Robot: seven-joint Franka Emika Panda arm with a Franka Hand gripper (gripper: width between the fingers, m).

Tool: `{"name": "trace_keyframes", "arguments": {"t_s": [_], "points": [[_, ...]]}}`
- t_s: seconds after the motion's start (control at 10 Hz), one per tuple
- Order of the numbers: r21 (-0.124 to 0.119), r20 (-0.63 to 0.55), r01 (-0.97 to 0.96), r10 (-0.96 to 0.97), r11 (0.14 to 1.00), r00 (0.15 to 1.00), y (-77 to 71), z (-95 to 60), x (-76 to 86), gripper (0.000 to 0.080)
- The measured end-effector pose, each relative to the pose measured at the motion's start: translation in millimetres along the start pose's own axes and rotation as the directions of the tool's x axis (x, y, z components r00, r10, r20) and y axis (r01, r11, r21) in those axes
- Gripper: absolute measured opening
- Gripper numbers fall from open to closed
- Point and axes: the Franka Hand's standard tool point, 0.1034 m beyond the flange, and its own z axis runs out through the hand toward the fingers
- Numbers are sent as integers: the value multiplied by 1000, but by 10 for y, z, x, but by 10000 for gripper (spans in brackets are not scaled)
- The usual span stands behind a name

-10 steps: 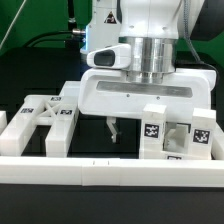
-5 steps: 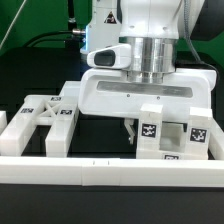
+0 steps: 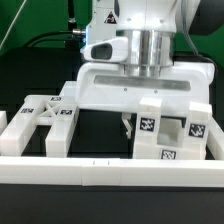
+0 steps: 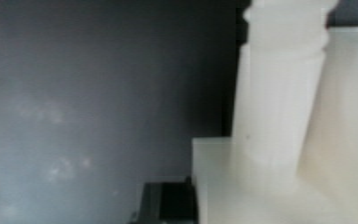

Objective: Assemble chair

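Black worktop (image 3: 98,135), green backdrop (image 3: 30,40) behind — pincer (image 3: 125,124) closed on the tagged chair part (image 3: 158,140), hold unclear.

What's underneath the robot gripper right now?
The gripper hangs above dark table, closed on a tagged chair block. That block hides the table behind it, so anything there goes unseen.
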Motion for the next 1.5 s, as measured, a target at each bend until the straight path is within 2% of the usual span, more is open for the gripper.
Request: {"name": "trace_keyframes", "arguments": {"t_s": [0.2,0.3,0.4,0.5,0.6,0.7,0.8,0.9,1.1,1.3,1.4,1.5], "points": [[8,16,10,-11,1000,1000,107,-212,93,32],[7,33,9,-9,1000,999,163,-228,126,32],[5,30,7,-7,1000,1000,150,-204,114,32],[10,80,5,-6,1000,997,144,-187,52,32],[23,178,-3,-1,1000,984,132,-195,9,32],[29,220,-2,-4,1000,975,128,-209,34,32],[39,311,10,-22,999,950,127,-267,-4,32],[42,355,31,-44,999,934,132,-348,26,32],[74,514,26,-60,997,856,191,-458,-43,32],[74,611,17,-59,997,789,206,-423,-65,32],[73,701,12,-59,997,711,230,-449,-152,32],[72,726,23,-68,997,684,260,-408,-113,32]]}}
